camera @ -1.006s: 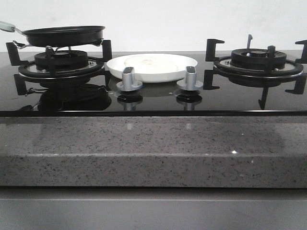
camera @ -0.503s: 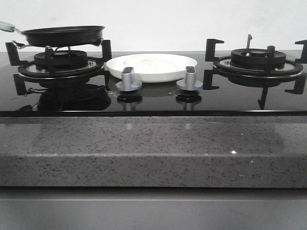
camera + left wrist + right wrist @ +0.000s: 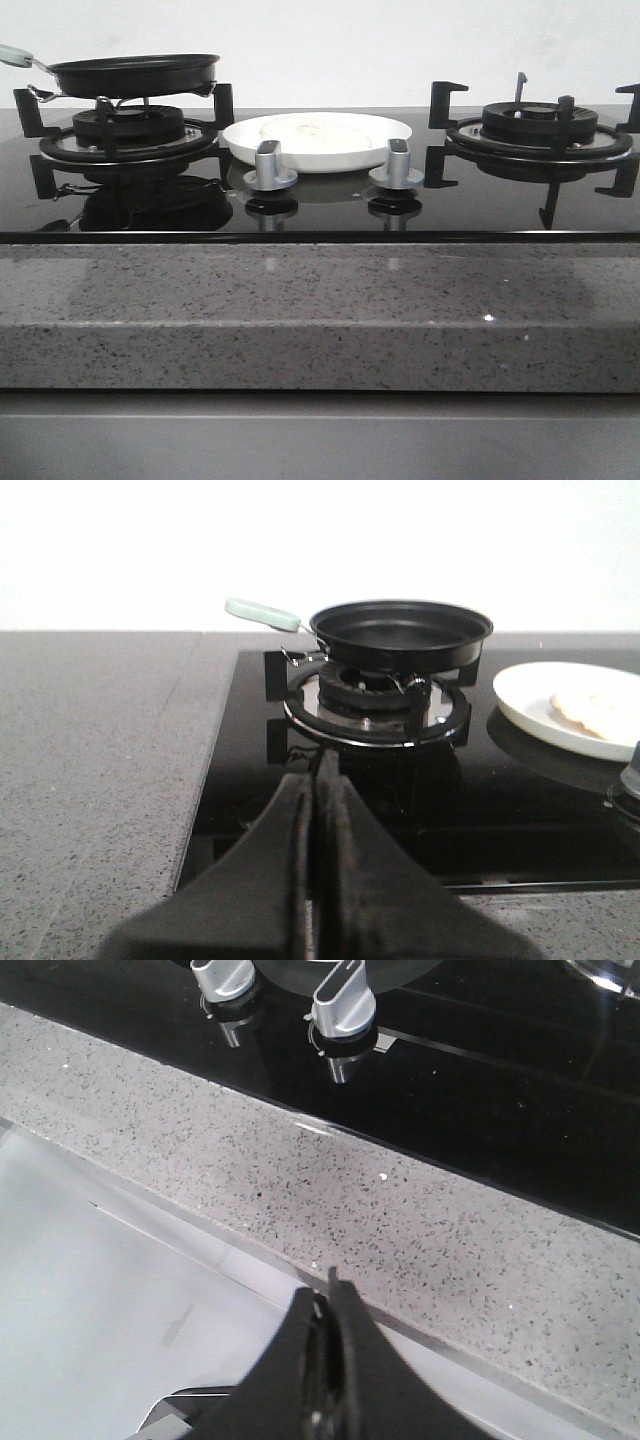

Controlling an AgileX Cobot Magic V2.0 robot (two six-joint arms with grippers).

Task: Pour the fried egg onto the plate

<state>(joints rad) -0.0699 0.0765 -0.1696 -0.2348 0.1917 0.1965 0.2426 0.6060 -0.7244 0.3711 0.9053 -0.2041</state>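
Observation:
The white plate sits on the black glass hob between the two burners, with the pale fried egg lying flat on it. In the left wrist view the plate and the egg show at the edge. The black frying pan with a pale green handle rests on the left burner and looks empty. My left gripper is shut and empty, back from the left burner over the hob's front edge. My right gripper is shut and empty, over the counter's front edge. Neither gripper shows in the front view.
Two silver knobs stand in front of the plate. The right burner with black pan supports is bare. A speckled grey stone counter runs along the front and to the left of the hob.

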